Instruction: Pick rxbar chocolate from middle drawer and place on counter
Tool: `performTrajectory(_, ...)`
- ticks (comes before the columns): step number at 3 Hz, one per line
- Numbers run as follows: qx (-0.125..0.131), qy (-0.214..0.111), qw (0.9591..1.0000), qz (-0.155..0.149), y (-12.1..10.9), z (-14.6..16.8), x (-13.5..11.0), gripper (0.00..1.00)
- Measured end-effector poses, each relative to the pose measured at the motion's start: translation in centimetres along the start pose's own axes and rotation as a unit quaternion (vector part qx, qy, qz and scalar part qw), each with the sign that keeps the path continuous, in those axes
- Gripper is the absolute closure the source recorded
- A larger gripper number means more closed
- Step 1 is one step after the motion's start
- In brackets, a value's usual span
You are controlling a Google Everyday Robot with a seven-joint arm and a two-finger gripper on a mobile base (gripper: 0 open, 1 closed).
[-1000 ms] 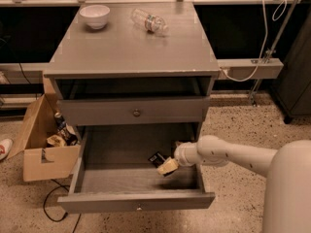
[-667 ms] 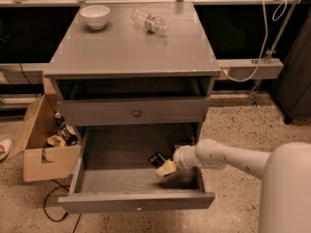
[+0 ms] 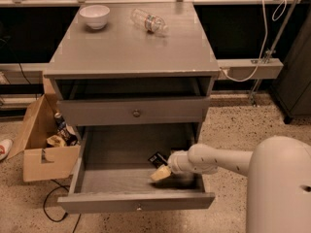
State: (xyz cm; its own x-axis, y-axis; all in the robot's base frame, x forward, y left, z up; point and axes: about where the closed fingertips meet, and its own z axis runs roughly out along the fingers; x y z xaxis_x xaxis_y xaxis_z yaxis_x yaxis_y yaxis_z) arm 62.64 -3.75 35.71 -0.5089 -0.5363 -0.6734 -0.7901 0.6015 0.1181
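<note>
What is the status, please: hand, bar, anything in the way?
Hand low inside open middle drawer, right side. Rxbar chocolate on drawer floor, just behind hand, not lifted. Counter holds bowl, bottle at back.

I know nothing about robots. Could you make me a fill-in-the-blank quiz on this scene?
The tool is down inside the open middle drawer, close to the black-wrapped ____. On the counter, a white ____ stands apart from a clear bottle lying on its side. On the floor beside the drawer sits a cardboard ____.
Missing: rxbar chocolate; bowl; box.
</note>
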Motion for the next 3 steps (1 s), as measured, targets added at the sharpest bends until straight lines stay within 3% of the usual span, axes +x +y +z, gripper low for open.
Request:
performTrajectory(1, 0.002, 0.000, 1.0000, 0.005, 0.55, 1.07, 0.35, 0.14)
performTrajectory(3, 0.010, -0.018, 0.9998, 0.003, 0.88, 0.73, -0.11, 0.61)
